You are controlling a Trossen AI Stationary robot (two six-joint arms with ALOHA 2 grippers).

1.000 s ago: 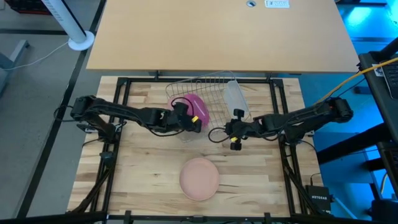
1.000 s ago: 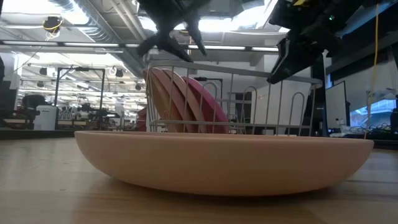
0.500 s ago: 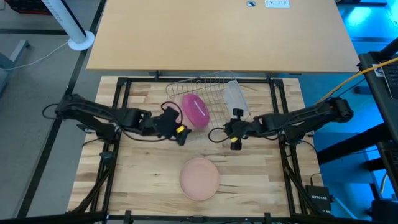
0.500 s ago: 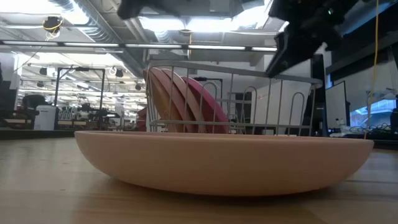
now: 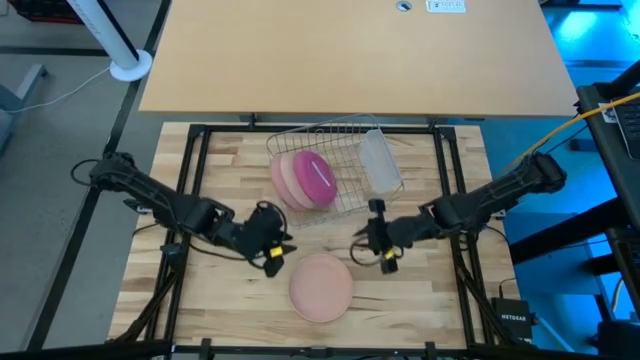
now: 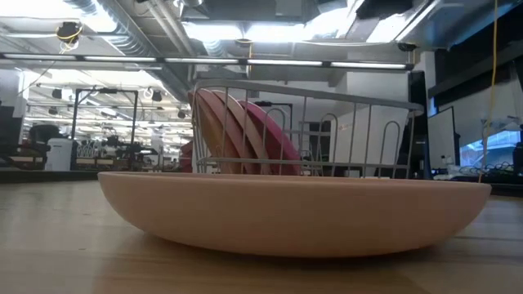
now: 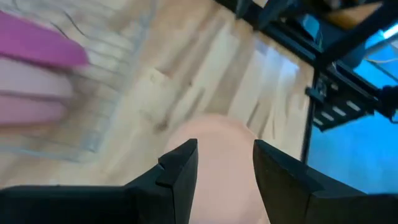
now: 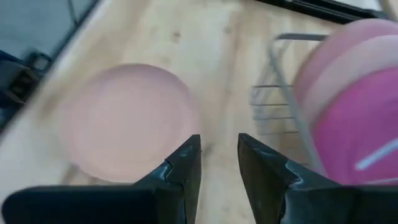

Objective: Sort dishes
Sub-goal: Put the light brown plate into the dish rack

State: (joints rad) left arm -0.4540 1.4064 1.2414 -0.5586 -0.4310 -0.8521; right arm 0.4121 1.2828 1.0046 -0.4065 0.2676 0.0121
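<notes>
While both grippers hover empty with fingers parted, the left gripper (image 5: 272,250) at ten o'clock of the peach plate (image 5: 321,286) should lower, pinching its rim squarely; right gripper (image 5: 378,247) stays clear.

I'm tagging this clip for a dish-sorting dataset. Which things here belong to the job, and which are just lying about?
Part of the job:
- magenta plate, upright in the wire rack
- tan plate, racked behind it
- peach plate, flat on the table
- left gripper and right gripper, either side of the peach plate

Lying about:
- translucent white container in the rack
</notes>
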